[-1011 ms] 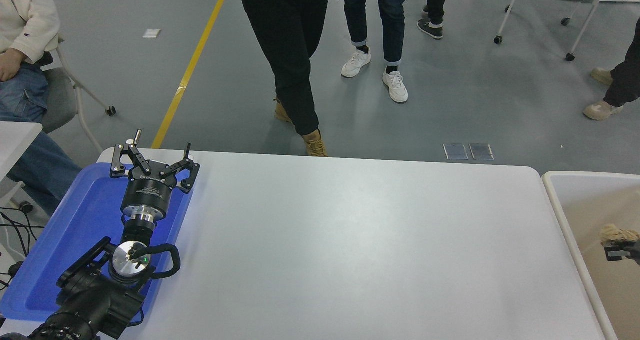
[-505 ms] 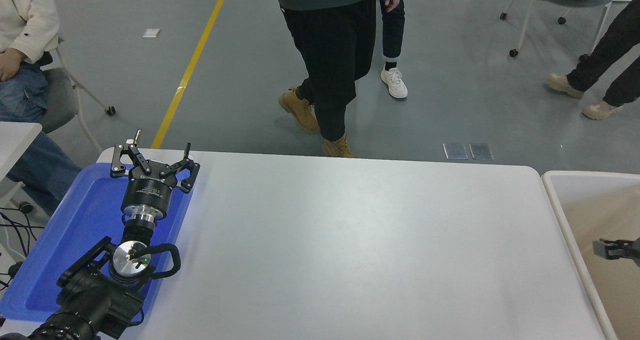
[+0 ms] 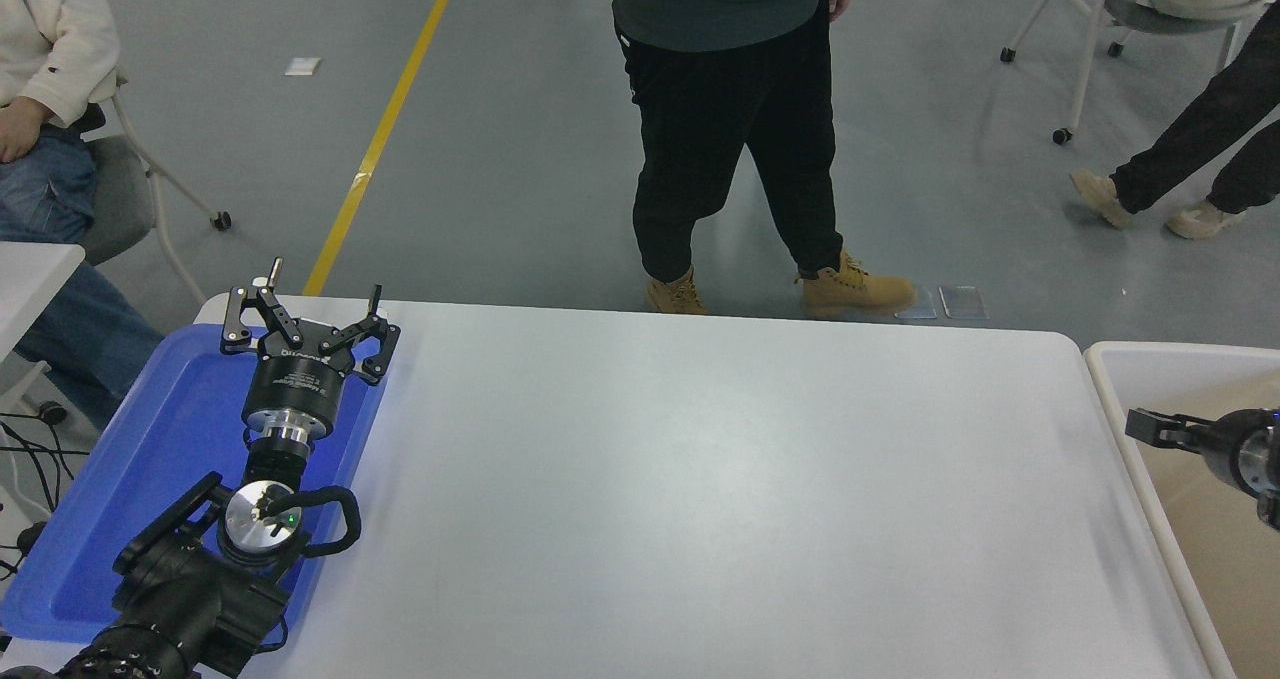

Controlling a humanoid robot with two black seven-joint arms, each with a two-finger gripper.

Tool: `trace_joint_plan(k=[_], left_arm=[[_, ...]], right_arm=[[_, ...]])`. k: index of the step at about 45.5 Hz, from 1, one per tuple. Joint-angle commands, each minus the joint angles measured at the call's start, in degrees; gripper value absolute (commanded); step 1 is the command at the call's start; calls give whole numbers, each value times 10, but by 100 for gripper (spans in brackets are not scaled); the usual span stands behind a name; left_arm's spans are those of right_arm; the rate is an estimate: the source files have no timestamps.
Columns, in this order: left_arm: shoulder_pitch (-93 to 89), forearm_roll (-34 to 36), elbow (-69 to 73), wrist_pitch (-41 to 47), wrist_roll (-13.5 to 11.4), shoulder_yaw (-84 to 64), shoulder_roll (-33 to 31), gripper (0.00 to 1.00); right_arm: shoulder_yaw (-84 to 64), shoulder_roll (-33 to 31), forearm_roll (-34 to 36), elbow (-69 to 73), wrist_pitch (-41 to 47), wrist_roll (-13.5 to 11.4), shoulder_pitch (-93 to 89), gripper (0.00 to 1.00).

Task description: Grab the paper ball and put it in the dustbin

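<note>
White worktop (image 3: 700, 499) with rounded corners. At its left end, flat blue tray (image 3: 120, 489), overhanging the edge a little. Beyond the far edge, grey floor (image 3: 520, 149) crossed by a yellow line (image 3: 385, 129). Person in black trousers and tan boots (image 3: 740, 129) standing close to the far edge. Seated person in a cream top and jeans (image 3: 45, 89) at far left. Wheeled chair (image 3: 1130, 9) at top right, another person's legs (image 3: 1180, 159) beside it.

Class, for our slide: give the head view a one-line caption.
Right gripper hangs over the dustbin with no paper ball in sight; left gripper parked above the blue tray.
</note>
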Motion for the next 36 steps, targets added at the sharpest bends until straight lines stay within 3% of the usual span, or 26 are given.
trace_joint_plan(k=[1,11,24,36], left_arm=[[0,0,0,0,0,0,0,100],[0,0,0,0,0,0,0,100],[0,0,0,0,0,0,0,100],[0,0,0,0,0,0,0,100]], right_arm=[[172,-21,4,69,2,1,5,100],[308,-21,58,98,7,1,3,100],[376,-1,222,127,7,1,1,100],[460,49,267,134,9,1,-5,100]])
